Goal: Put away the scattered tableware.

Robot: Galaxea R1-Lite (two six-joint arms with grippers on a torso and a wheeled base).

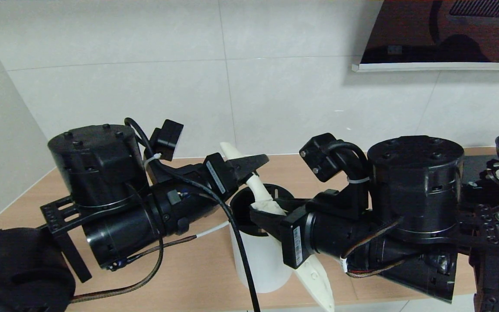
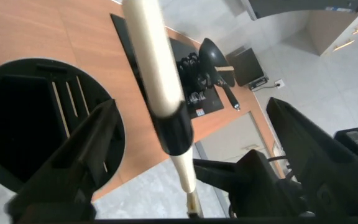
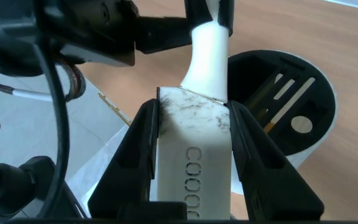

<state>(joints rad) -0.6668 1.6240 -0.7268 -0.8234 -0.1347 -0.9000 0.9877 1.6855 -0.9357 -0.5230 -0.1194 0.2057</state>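
The left arm (image 1: 98, 164) and right arm (image 1: 414, 182) were made of black round parts with small screws (image 1: 105, 126). Black cables (image 1: 241, 247) were held by white ties (image 1: 358, 180). White stickers (image 1: 297, 246) were stuck by the black left gripper (image 2: 191, 106) and right gripper (image 3: 194, 109).

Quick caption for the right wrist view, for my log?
Right gripper clamps the white utensil over the cutlery holder.
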